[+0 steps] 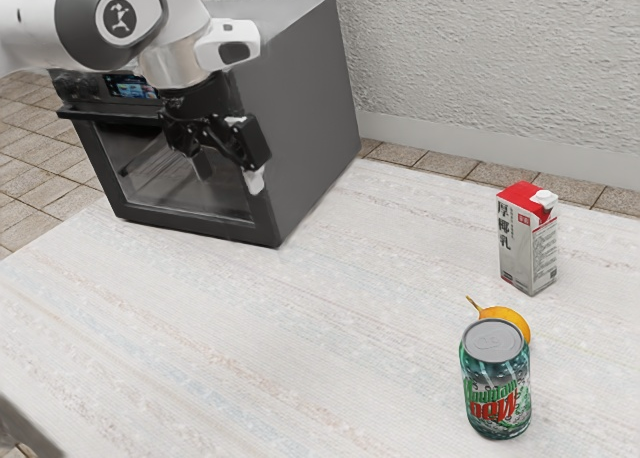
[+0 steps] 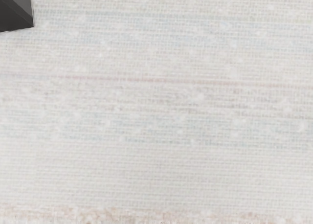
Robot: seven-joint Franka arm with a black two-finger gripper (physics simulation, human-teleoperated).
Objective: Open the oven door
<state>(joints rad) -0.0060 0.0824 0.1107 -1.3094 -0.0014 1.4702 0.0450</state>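
In the exterior view my gripper [image 1: 228,168] hangs before the right part of the oven front, its fingers apart with nothing seen between them. The dark grey oven [image 1: 310,108] stands at the table's far left. Its glass door [image 1: 160,173] looks shut, and a black handle bar [image 1: 95,114] runs along the door's top edge, to the exterior view's left of my gripper. My hand and arm cover the handle's other end and part of the control panel. In the wrist view a dark corner of the oven [image 2: 14,11] shows beside pale tabletop.
A red and white carton [image 1: 528,243], a yellow fruit [image 1: 510,317] and a green soda can [image 1: 495,388] stand on the table [image 1: 250,348] toward the exterior view's right. A pale wall [image 1: 460,68] rises behind the oven.
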